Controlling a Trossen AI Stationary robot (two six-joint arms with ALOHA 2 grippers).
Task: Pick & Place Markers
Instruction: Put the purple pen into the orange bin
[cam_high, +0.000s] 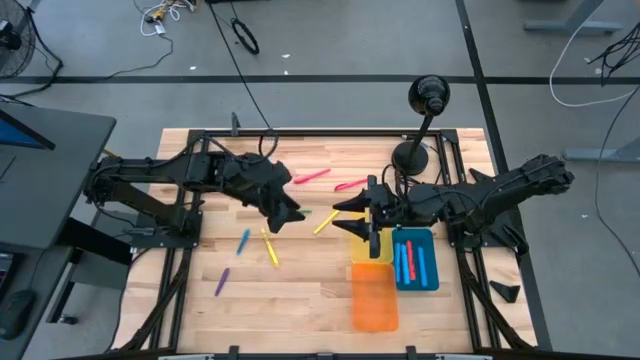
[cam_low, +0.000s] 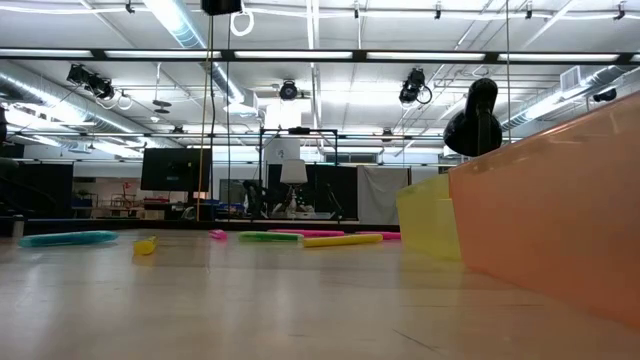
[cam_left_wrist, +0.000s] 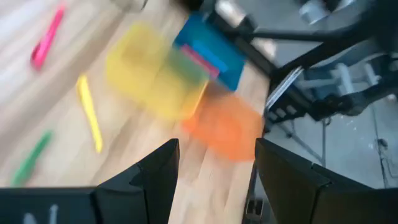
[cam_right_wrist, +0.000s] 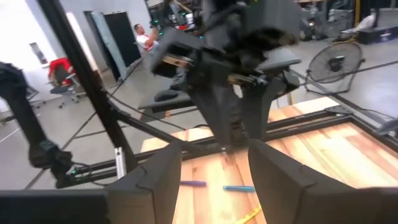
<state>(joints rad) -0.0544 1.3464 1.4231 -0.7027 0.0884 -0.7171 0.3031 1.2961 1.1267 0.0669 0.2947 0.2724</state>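
Note:
Several markers lie flat on the wooden table. In the high view these are two pink ones (cam_high: 312, 176) (cam_high: 350, 184), a yellow one (cam_high: 325, 222), a blue one (cam_high: 243, 240), another yellow one, a purple one and a green one. Red and blue markers lie in the blue tray (cam_high: 432, 262). My left gripper (cam_high: 290, 212) (cam_left_wrist: 216, 146) hovers open above the table's middle. The open right gripper (cam_high: 345, 215) (cam_right_wrist: 214, 149) faces it from the right, above the yellow marker. Both are empty. The left wrist view shows a pink (cam_left_wrist: 47, 37), a yellow (cam_left_wrist: 90, 112) and a green marker (cam_left_wrist: 31, 158).
A yellow tray (cam_high: 362, 270), an orange tray (cam_high: 374, 300) and the blue tray stand together at the near right. A black lamp stand (cam_high: 410, 155) stands at the far right. In the low view the orange tray (cam_low: 560, 200) and yellow tray (cam_low: 430, 215) fill the right side.

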